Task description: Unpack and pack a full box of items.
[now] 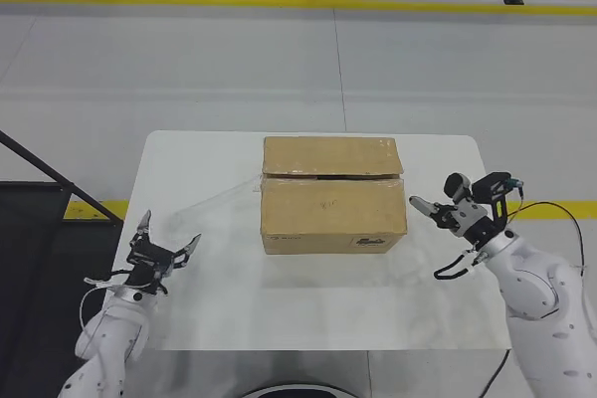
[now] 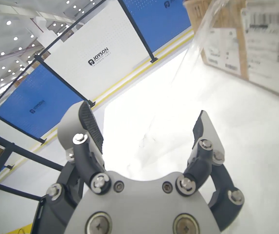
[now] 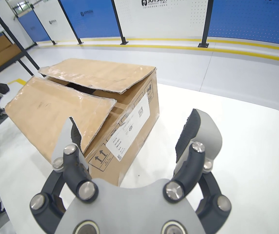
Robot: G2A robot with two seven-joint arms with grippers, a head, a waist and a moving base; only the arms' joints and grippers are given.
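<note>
Box point(image 1: 333, 214) ajar; left hand point(image 2: 142, 113), right hand point(image 3: 132, 118) both spread.
I could tear a flap point(image 3: 56, 108) by snagging it.

The top view looks steeply down on the whole counter point(image 1: 219, 308) from above. Each wrist view sits close behind its own tool, the left end effector point(image 2: 142, 109) and the right end effector point(image 3: 131, 115). Both look from low toward the cardboard box point(image 1: 333, 199), which all three views share.

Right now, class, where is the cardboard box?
In the top view, the cardboard box sits centred on the table, toward its far edge, between the left gripper and right gripper.
</note>
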